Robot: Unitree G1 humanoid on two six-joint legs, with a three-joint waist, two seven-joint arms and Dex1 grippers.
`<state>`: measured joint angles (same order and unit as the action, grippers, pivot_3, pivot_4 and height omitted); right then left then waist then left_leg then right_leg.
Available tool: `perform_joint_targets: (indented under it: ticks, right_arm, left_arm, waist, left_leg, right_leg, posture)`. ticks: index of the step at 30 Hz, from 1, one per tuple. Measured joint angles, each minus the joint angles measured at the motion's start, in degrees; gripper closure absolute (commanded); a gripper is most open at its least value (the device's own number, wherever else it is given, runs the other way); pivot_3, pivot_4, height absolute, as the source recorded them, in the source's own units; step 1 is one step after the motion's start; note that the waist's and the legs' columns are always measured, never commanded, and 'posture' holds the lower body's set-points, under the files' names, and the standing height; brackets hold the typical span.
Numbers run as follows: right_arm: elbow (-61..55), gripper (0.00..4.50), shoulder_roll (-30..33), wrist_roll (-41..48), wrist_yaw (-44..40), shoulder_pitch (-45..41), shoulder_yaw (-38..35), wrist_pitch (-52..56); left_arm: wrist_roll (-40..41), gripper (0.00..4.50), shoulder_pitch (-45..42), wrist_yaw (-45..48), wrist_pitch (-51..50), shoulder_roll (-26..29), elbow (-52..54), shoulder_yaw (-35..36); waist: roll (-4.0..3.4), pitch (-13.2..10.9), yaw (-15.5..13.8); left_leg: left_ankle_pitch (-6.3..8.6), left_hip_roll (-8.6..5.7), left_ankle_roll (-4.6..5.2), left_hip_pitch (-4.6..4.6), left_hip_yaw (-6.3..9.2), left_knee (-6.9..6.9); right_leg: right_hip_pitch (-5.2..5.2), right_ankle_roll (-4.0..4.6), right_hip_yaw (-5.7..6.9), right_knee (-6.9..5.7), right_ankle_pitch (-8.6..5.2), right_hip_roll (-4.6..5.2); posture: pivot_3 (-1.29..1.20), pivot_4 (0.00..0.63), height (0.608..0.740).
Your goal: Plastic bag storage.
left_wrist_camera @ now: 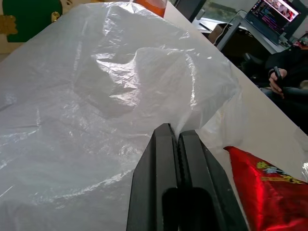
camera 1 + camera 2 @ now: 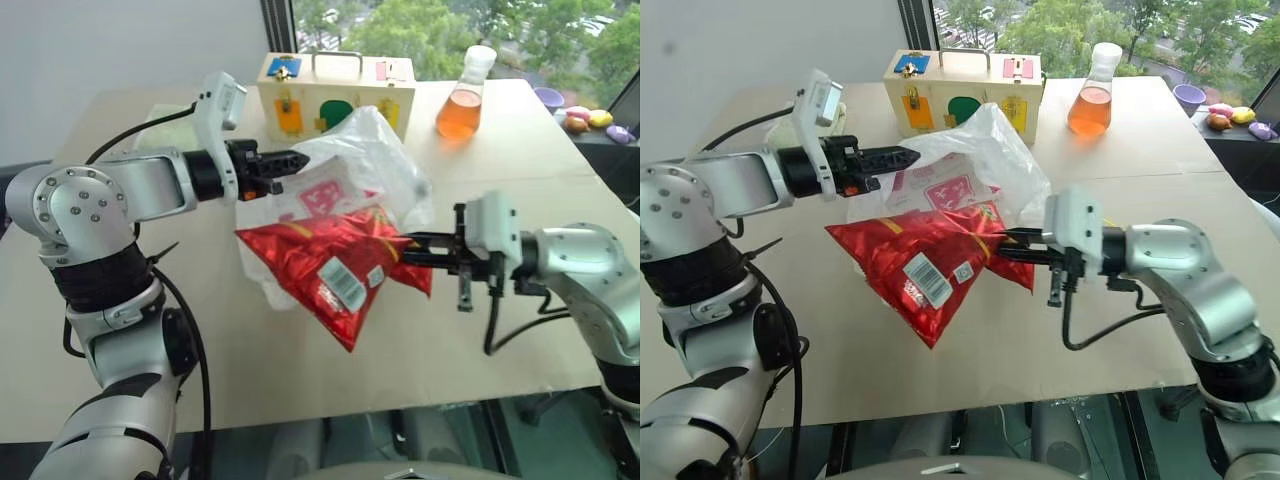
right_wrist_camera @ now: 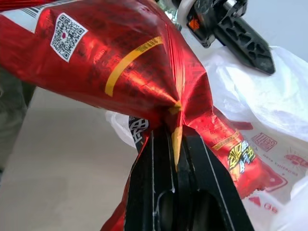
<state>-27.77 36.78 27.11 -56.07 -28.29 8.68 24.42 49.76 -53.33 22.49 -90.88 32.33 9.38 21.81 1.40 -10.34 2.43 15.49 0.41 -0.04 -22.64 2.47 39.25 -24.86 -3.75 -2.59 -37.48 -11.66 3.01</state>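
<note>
The left gripper is seen with its fingers pressed together on a fold of the plastic bag, which is pinched at its upper edge and held up above the bench. From that pinch the bag is spread away from the fingertips toward the right gripper, thin, white and crinkled, with red print showing on its side.

The right gripper is held level, pointing toward the left one, with its fingers clamped on a gathered corner of a red snack packet. The packet is stretched out from that corner, lying across the front of the bag and touching it, with its barcode label turned upward and its far end hanging low toward the bench.

Beyond the bag, a wooden box with coloured shapes and a handle is set on the bench, and a flask of orange liquid is placed beside it. Small coloured objects are seen further off past the bench corner.
</note>
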Motion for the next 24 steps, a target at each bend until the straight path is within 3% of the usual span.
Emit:
perform_joint_targets:
  ticks: [6, 9, 19, 24]
  right_arm:
    - [21.22, 4.49, -4.85, -16.63, 5.21, -7.86, 6.14, -12.01]
    - [26.85, 4.49, -5.63, -19.57, 5.93, -8.23, 6.10, -15.50]
    - [33.77, 4.49, -12.44, -22.69, 6.89, -14.53, 6.88, -17.85]
    - [31.37, 4.49, -9.12, -17.12, 1.34, -11.46, 4.21, -14.17]
  left_arm:
    - [2.92, 4.50, -0.15, 3.32, -1.50, 3.06, -0.07, -0.45]
    - [8.26, 4.50, 0.48, 4.88, -1.50, 5.75, -0.80, -1.07]
    - [22.73, 4.50, -0.55, 1.16, -1.51, 7.76, -6.45, -2.84]
    - [26.49, 4.50, -0.69, -0.84, -1.50, 10.98, -8.14, -3.61]
  waist:
    - [-0.01, -0.02, -0.27]
    - [-0.01, -0.02, -0.31]
    - [-0.03, -0.03, -0.01]
    - [-0.04, -0.04, -0.64]
  left_leg:
    - [-0.01, -0.01, -0.03, -0.06, -0.01, -0.03]
    - [-0.12, -0.01, -0.21, -0.13, -0.02, -0.07]
    - [-0.07, 0.01, -0.12, -0.11, 0.03, -0.10]
    - [-0.02, -0.05, -0.05, -0.16, 0.10, -0.09]
  right_leg:
    - [-0.02, 0.00, 0.00, 0.07, 0.00, 0.03]
    - [-0.03, 0.00, -0.01, 0.26, 0.01, 0.05]
    - [-0.07, 0.01, -0.01, 0.17, 0.01, 0.03]
    - [-0.03, 0.01, 0.07, 0.27, 0.01, 0.09]
  posture:
    - [0.00, 0.150, 0.740]
    - [0.00, 0.150, 0.740]
    - [0.00, 0.150, 0.740]
    - [0.00, 0.150, 0.740]
